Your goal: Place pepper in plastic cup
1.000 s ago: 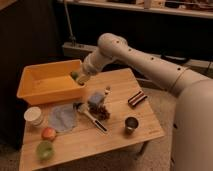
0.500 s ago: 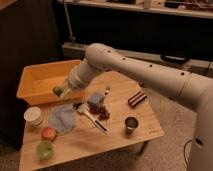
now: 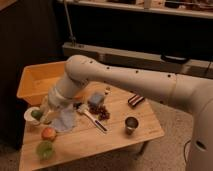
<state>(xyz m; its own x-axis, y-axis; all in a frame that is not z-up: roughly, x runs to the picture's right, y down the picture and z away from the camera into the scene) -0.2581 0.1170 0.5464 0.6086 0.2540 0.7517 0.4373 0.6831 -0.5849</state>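
Here, your claw (image 3: 42,113) grips the pepper (image 3: 36,114) over the white cup (image 3: 27,118) at the wooden worktop's (image 3: 120,145) left edge; the room behind is dark.

1. The gripper (image 3: 41,113), holding the pepper (image 3: 36,114), hangs over the white cup (image 3: 29,119) at the left edge of the table (image 3: 107,142).
2. The fruit (image 3: 48,133) stands between it and the plastic cup (image 3: 45,149) (right on the straight line).
3. The bin (image 3: 35,80) walls off the back left; the arm (image 3: 105,75) spans the middle.
4. Bare wood runs along the front, from the plastic cup to the metal cup (image 3: 131,124).
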